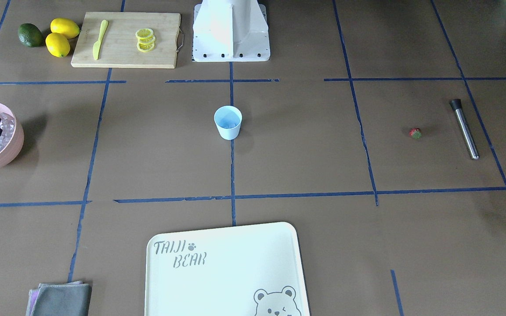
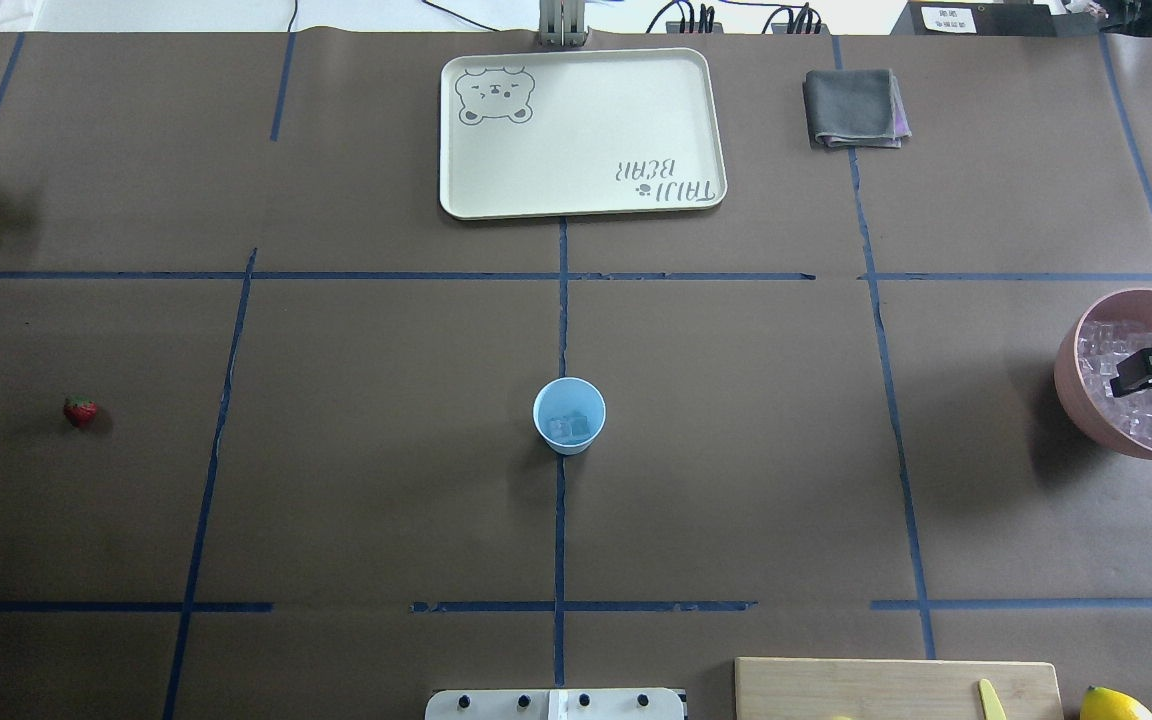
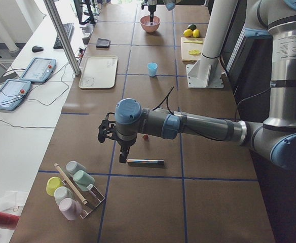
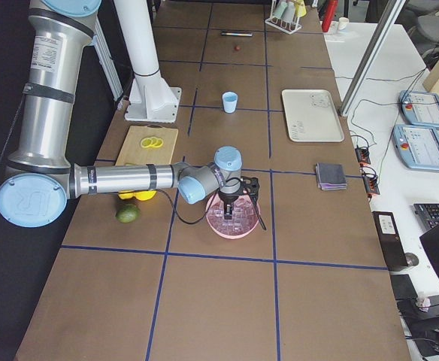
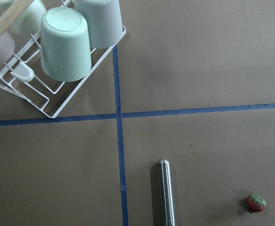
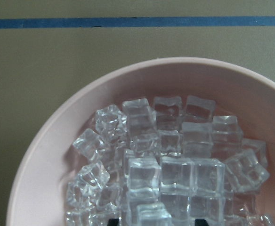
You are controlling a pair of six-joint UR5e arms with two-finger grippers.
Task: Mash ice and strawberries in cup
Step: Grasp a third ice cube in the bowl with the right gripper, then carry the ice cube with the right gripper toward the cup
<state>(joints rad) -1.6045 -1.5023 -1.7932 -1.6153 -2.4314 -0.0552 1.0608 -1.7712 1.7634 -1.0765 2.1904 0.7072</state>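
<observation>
Loading ice looks to be the step in hand. The right claw (image 2: 1136, 372) hangs over the ice (image 6: 175, 174) in the pink bowl (image 2: 1086, 420) at the counter's right end, tips spread wide, gripping nothing. The cup (image 1: 228, 129) stands mid-counter with a few cubes inside, and the strawberry (image 2: 80, 410) lies far left. The next move calls for closing on one cube. I cannot tell the left claw's spread.
</observation>
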